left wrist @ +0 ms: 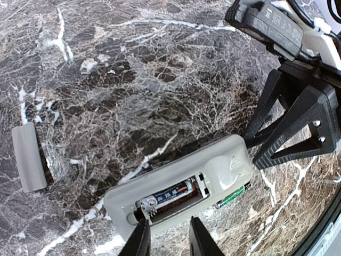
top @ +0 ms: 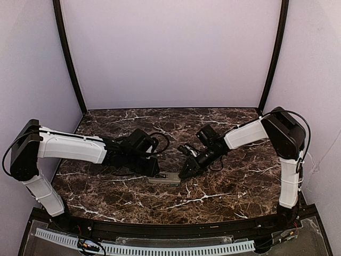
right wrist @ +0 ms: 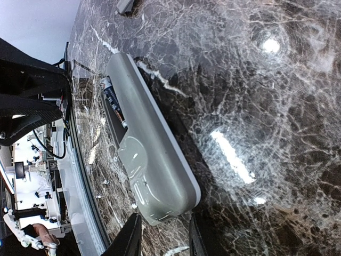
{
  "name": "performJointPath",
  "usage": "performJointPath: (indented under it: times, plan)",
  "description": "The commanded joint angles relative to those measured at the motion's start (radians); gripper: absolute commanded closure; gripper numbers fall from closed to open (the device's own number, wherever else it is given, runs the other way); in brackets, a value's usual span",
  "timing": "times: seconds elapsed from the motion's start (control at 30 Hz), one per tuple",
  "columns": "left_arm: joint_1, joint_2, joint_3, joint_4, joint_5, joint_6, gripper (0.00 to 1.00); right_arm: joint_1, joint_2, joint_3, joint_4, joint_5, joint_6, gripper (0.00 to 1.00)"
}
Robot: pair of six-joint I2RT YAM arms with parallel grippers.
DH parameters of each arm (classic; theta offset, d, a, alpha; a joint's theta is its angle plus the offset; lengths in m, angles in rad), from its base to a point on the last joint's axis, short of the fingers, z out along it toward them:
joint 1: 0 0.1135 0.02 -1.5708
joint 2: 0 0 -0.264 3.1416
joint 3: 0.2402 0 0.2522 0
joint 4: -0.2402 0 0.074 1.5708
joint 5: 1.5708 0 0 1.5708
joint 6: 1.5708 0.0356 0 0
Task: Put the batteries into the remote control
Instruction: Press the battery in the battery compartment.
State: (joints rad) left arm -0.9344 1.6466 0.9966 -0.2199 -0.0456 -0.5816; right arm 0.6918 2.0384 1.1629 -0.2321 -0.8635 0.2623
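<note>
The remote control (top: 164, 178) (left wrist: 176, 173) (right wrist: 154, 160) lies back up on the marble table, its battery bay uncovered. One of the batteries (left wrist: 168, 196) (right wrist: 111, 98) sits in the far slot of the bay; the near slot is bare. A second, green-tinted battery (left wrist: 233, 196) lies on the table against the remote's near edge. My left gripper (top: 153, 172) (left wrist: 169, 241) hovers at the remote's near edge beside the bay, open with nothing between its fingers. My right gripper (top: 185, 172) (right wrist: 164, 237) is part open at the remote's closed end, one finger on each side.
A grey battery cover (left wrist: 29, 157) (right wrist: 125, 5) lies loose on the table, left of the remote in the left wrist view. Pale walls enclose the table at the back and both sides. A white slotted rail (top: 160, 248) runs along the near edge.
</note>
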Motion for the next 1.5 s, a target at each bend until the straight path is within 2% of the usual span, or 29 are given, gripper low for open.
performJointPath:
  times: [0.0, 0.23, 1.13, 1.47]
  plan:
    - [-0.004, 0.007, 0.039, -0.067, -0.025, 0.026, 0.71, 0.009, 0.017, 0.019, 0.009, -0.010, -0.015, 0.70]
    - [-0.003, 0.034, 0.051, -0.062, -0.028, 0.034, 0.68, 0.009, 0.019, 0.018, 0.010, -0.011, -0.016, 0.70]
    - [-0.004, 0.104, 0.066, -0.036, -0.008, 0.054, 0.71, 0.009, 0.022, 0.016, 0.010, -0.013, -0.017, 0.71]
    - [-0.004, 0.113, 0.070, -0.036, 0.003, 0.060, 0.76, 0.009, 0.022, 0.017, 0.009, -0.014, -0.016, 0.72]
